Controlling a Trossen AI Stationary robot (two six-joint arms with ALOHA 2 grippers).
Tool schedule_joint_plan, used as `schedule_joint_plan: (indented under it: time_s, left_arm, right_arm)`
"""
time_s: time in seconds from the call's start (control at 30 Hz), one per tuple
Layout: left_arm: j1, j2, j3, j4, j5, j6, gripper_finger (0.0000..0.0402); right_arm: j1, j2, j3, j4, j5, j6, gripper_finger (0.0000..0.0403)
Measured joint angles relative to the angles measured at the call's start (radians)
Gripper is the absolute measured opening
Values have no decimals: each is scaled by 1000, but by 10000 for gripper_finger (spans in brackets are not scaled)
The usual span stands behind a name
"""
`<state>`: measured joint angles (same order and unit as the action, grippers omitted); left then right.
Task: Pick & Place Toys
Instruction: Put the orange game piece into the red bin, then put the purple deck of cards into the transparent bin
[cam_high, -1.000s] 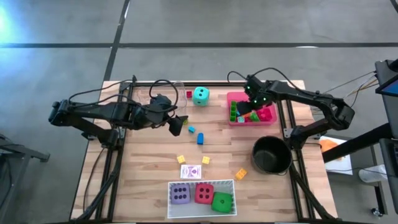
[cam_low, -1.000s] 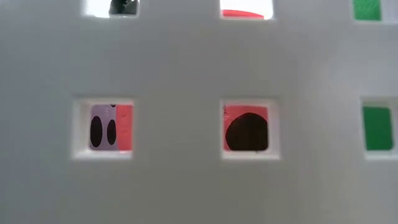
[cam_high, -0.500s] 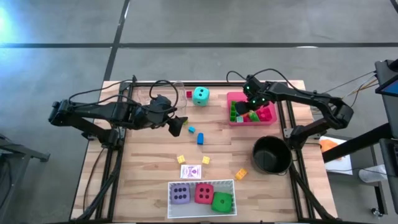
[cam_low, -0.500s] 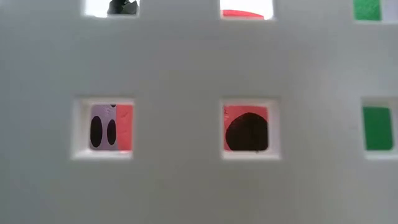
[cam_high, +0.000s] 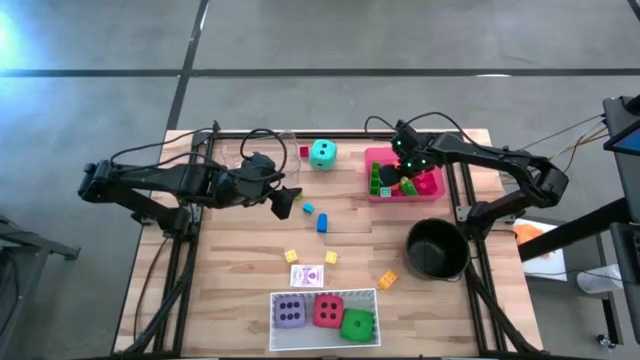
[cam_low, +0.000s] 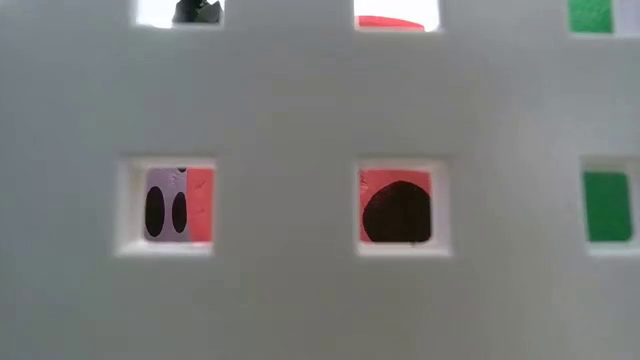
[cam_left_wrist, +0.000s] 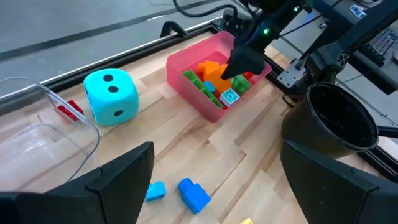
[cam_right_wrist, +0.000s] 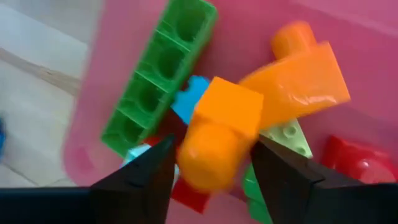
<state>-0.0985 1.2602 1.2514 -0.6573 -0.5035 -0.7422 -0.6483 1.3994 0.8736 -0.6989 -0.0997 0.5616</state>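
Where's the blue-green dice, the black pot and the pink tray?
teal die (cam_high: 322, 153), high view, on its top face.
black pot (cam_high: 436, 249), high view, on its dark inside.
pink tray (cam_left_wrist: 189, 58), left wrist view, on its near rim.

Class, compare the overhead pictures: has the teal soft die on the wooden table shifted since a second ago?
No. The teal soft die sits just left of the pink plastic tray, as before, beside the small red block.

Blocks (cam_right_wrist: 217, 134) crowd the pink tray (cam_high: 379, 154); bare table (cam_high: 230, 260) nearby.
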Motion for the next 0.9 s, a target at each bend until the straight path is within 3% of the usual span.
schedule_joint_plan:
  time_s: [0.53,0.9]
  left_arm:
    - [0,0,-1,-60,7,-18,352]
    - [-1,2,-6,-113,61,-78,352]
  right_arm:
    - [0,-22,-1,-2,-5,-23,311]
    - [0,-30,-1,-3,-5,-12,329]
